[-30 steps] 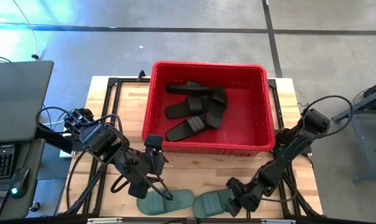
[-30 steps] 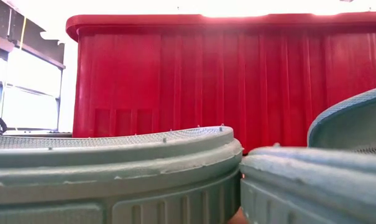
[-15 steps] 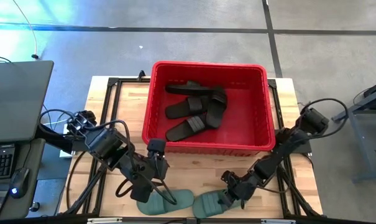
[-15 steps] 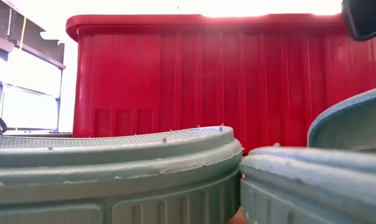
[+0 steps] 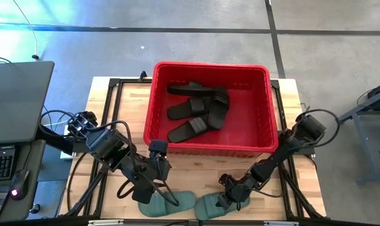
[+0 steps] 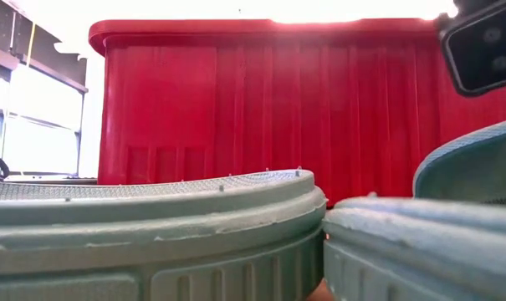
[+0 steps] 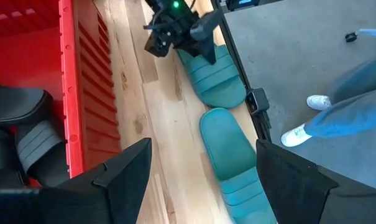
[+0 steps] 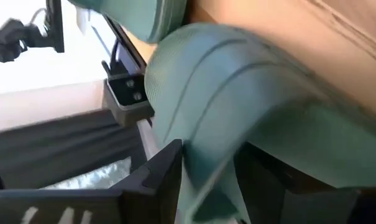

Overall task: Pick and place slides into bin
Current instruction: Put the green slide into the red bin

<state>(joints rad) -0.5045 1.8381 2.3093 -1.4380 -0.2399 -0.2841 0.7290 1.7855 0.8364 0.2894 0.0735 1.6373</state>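
Two dull sage-green rubber slip-on slides lie heel to toe along the near edge of the pale wooden bench, the last pair outside the large bright red slotted plastic bin, where four black rubber slides already sit heaped. The right tool is down on the right-hand green slide; in its own wrist view the wide ribbed strap fills the space directly ahead of its dark fingers, one finger appearing to reach under the arch of the strap while the other stays outside it, a placement that suits pinching the strap as a handle. Whether the tool has clenched on that strap cannot be told from these views. The left tool hangs just above the toe end of the left-hand green slide, its fingers spread wide in its wrist view, released and holding nothing, with the sandal lying straight ahead between them, apparently lined up for its own pick. The bin stands just beyond both tools, across a strip of bare bench, so each lift should need only a short carry over the thick rim. A person's trousered leg and white shoe show on the floor beside the bench.
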